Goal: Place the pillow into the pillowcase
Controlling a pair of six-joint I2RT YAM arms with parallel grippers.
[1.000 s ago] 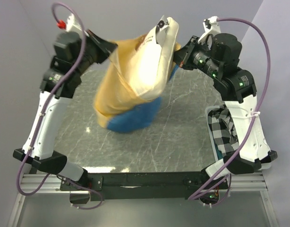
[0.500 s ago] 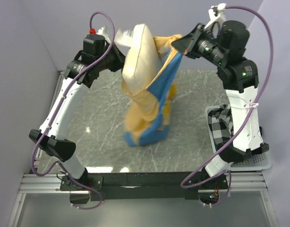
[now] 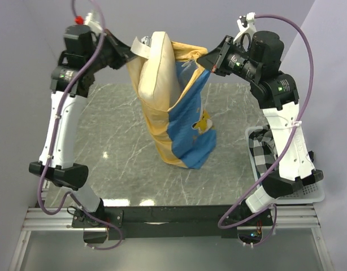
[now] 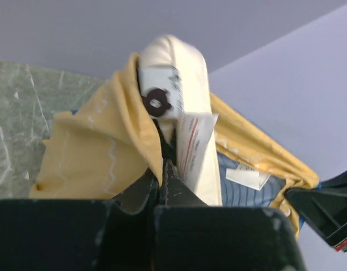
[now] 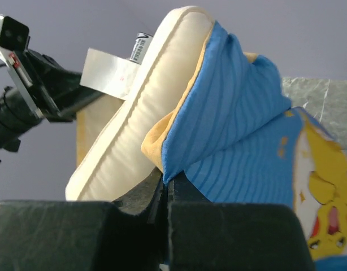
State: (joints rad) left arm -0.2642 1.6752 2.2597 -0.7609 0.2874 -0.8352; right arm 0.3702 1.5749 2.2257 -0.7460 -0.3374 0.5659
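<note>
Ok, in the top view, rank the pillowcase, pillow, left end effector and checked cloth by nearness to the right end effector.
1. pillowcase: its rim is pinched in the right end effector.
2. pillow: just left, standing in the opening.
3. left end effector: beyond the pillow, opposite side.
4. checked cloth: low down, far right.

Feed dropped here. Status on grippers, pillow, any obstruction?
Left gripper, right gripper both shut on pillowcase rim, held up. Pillow partly in, top sticking out. Checked cloth off right, clear of it.
</note>
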